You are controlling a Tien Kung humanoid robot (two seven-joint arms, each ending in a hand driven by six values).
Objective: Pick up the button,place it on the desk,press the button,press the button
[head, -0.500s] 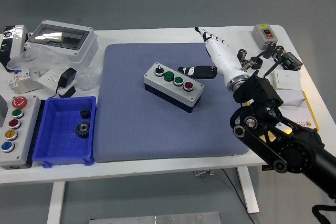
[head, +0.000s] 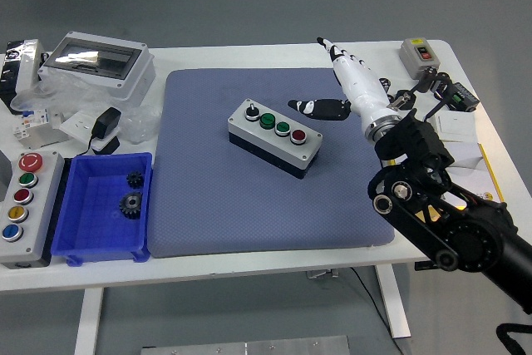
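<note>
A grey button box with a black base lies on the blue mat, near its middle. Its top carries a small black knob, two green buttons and a red button. My right hand is white, with its fingers stretched out and its thumb pointing left. It hovers over the mat's far right part, a little right of and behind the box, and holds nothing. My left arm is out of view.
A second button box with coloured buttons stands at the left edge. A blue bin with two black gears sits beside the mat. A clear-lidded enclosure, an adapter and bags lie at the back left. A small switch box and clamps lie at the back right.
My right hand has moved a little to the right and back, away from the button box. The box has not moved.
</note>
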